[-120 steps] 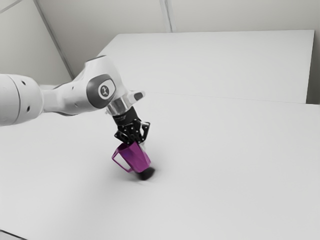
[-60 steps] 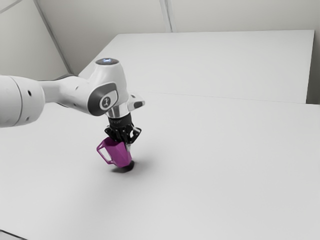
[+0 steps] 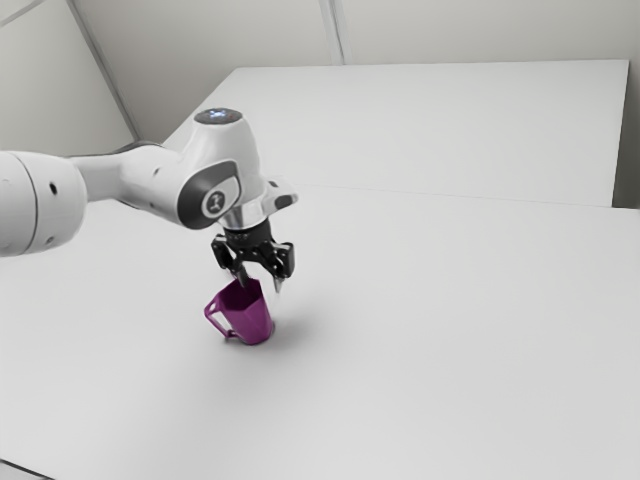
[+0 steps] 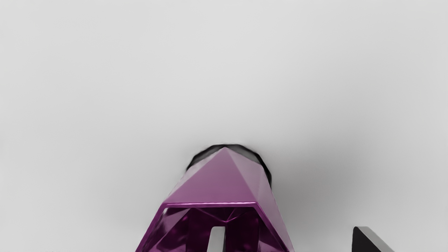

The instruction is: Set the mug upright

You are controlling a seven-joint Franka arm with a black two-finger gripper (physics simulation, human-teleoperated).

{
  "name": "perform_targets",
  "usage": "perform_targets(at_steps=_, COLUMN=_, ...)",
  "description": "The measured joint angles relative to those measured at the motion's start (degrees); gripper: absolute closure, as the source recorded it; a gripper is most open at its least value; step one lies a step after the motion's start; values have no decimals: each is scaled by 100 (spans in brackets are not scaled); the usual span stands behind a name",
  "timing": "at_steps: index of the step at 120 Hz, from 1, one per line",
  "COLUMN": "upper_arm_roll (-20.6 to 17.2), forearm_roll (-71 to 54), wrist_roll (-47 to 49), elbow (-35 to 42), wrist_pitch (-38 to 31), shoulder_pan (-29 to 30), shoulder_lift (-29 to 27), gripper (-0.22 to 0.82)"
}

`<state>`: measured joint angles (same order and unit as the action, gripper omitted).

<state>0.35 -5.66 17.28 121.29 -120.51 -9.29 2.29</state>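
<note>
My gripper (image 3: 260, 286) stands open above the purple mug (image 3: 252, 318) in the exterior view, with its fingers spread apart. The mug is on the table, mouth up and handle toward the exterior view's left. Its top appears to lean slightly that way; I cannot tell if its base rests flat. From the wrist camera, the gripper (image 4: 288, 234) has one finger reaching over the open mouth of the mug (image 4: 220, 178) and the other standing apart outside its wall. A dark base edge shows past the mug's body.
The white table (image 3: 450, 330) surrounds the mug. A large white panel (image 3: 430, 130) lies beyond it, toward the top of the exterior view. A dark edge (image 3: 25, 470) crosses the lower left corner there.
The mug went from strongly tilted to nearly upright, shifting toward the exterior view's left, then slightly back right. My fingers, closer together at its rim before, have spread apart.
</note>
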Motion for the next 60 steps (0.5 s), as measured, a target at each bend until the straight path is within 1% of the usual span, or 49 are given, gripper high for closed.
perform_targets(at_steps=11, upper_arm_roll=-10, forearm_roll=-47, wrist_roll=-2, elbow=-126, wrist_pitch=38, shoulder_pan=25, shoulder_lift=-111, gripper=14)
perform_targets(at_steps=24, upper_arm_roll=22, forearm_roll=-52, wrist_roll=-11, elbow=-368, wrist_pitch=66, shoulder_pan=-1, shoulder_lift=-210, gripper=9)
perform_targets(at_steps=41, upper_arm_roll=50, forearm_roll=-83, wrist_roll=-149, elbow=-756, wrist_pitch=195, shoulder_pan=-24, shoulder_lift=-212, gripper=4)
perform_targets(at_steps=60, upper_arm_roll=59, forearm_roll=-171, wrist_roll=-293, elbow=-1440, wrist_pitch=650, shoulder_pan=-33, shoulder_lift=-197, gripper=2)
